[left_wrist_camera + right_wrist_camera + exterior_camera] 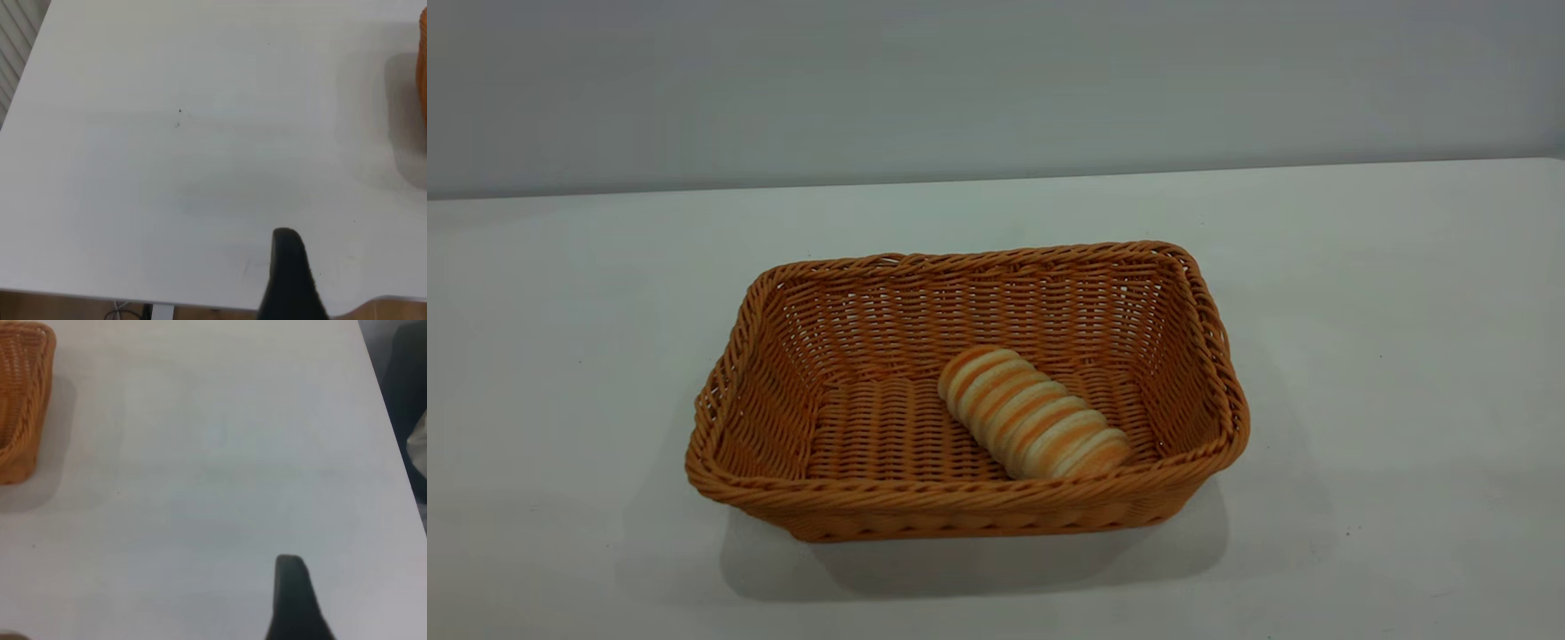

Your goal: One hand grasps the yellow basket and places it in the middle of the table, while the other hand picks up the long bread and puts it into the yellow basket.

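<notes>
Orange wicker basket (966,498) sits mid-table (1387,356), long side toward camera. Striped bread (1033,424) lies inside on the basket floor, angled, right of center, one end near the front rim. Neither arm shows in exterior view. Left gripper (288,280) & right gripper (293,600) each hang above bare table, well apart from basket; only one dark finger of each shows, so can't tell if released or clenched.

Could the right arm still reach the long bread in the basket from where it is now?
Probably yes. The long bread lies uncovered in the open-topped yellow basket, and only bare table shows between the basket and the right tool's finger. It would need to come over the rim.
</notes>
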Robot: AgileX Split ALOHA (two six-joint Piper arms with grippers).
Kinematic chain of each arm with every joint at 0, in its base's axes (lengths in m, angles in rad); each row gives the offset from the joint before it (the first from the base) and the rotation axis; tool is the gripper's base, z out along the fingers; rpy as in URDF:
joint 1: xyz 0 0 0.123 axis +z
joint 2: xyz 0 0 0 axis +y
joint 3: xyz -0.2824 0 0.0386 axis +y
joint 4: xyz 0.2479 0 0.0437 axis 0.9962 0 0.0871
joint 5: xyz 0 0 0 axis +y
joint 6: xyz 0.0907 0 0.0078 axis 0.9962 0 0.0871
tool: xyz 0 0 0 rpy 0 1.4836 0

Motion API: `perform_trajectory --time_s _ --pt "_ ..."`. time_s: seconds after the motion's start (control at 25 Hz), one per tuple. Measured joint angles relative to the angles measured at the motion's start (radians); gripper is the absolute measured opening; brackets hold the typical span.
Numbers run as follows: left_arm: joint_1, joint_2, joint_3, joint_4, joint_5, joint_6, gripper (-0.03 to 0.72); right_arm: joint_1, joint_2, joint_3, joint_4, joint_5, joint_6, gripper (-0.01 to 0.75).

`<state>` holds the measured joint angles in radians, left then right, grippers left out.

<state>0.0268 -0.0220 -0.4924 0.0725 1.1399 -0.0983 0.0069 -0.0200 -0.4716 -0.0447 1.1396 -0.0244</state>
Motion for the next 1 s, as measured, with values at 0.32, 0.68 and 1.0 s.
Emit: perform_trajectory --time_s 0.32,0.68,1.0 --pt "-0.022 0.0 0.0 0.0 0.0 0.002 0.562 0.0 0.0 0.0 0.0 0.0 0.0 0.518" --pt "-0.022 0.0 0.0 0.0 0.0 0.002 0.562 0.0 0.0 0.0 0.0 0.0 0.0 0.518" --pt "-0.022 0.0 0.0 0.0 0.0 0.002 0.562 0.0 0.0 0.0 0.0 0.0 0.0 0.518"
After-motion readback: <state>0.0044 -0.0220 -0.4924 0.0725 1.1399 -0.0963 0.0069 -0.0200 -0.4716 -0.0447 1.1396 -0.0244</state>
